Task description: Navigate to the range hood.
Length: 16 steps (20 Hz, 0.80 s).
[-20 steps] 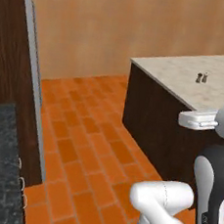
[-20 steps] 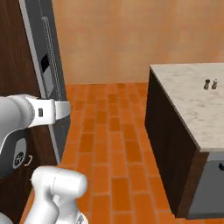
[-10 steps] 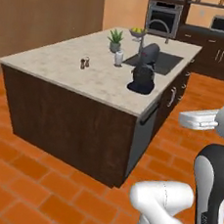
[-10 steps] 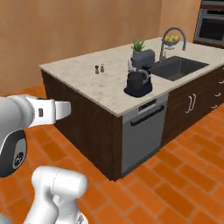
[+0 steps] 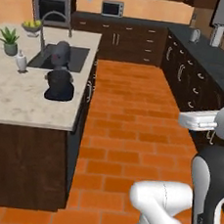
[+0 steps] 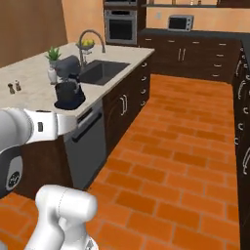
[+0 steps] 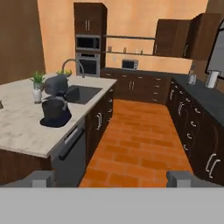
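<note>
Two fingers [image 7: 40, 178] apart, brick aisle [image 7: 135, 140].

Place: we see a home kitchen, rendered, with warm orange walls.
Floor: orange brick-pattern tiles [image 5: 129, 111] run between the units.
Island: a pale stone-topped island [image 5: 17, 98] carries a sink [image 6: 100, 72] with a curved tap [image 6: 90, 36].
On the island: a dark stand mixer [image 7: 54, 107], a potted plant [image 5: 9, 40], a bowl of yellow fruit [image 5: 30, 24], and salt and pepper shakers [image 6: 14, 87].
Appliances: we count a built-in wall oven [image 7: 89, 64], a microwave [image 5: 112, 8], and a dishwasher front [image 6: 88, 144] in the island.
Cabinets: dark wood units with pale handles [image 7: 144, 89] under a dark counter [image 5: 209, 56].
Counter items: a kettle [image 7: 192, 78] and a paper towel roll [image 7: 211, 79].
</note>
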Tool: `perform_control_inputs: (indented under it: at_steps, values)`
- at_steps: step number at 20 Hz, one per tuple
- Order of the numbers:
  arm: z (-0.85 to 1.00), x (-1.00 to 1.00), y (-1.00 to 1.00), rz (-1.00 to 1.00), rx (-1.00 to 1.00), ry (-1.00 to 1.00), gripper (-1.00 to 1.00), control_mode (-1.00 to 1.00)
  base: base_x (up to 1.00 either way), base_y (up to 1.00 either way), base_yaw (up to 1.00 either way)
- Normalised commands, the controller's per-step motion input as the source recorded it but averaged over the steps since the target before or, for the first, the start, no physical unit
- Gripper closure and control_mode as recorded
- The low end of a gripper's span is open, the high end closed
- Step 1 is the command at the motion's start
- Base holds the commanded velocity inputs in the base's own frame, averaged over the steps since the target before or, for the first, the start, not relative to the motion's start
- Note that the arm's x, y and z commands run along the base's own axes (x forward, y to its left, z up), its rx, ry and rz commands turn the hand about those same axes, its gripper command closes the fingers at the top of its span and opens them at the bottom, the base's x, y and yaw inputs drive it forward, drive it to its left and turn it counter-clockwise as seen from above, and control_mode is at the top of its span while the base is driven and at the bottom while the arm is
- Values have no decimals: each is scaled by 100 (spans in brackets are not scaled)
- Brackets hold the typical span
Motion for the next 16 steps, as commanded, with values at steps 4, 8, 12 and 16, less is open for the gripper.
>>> perform_control_inputs:
  at_steps: [4,8,12,16]
  values:
    - [0,0,0,0,0,0,-100,100,100,0,-44]
    - [0,0,0,0,0,0,-100,100,100,-6,-39]
    - [0,0,0,0,0,0,-100,100,97,-13,-50]
    - [0,0,0,0,0,0,-100,100,67,9,-72]
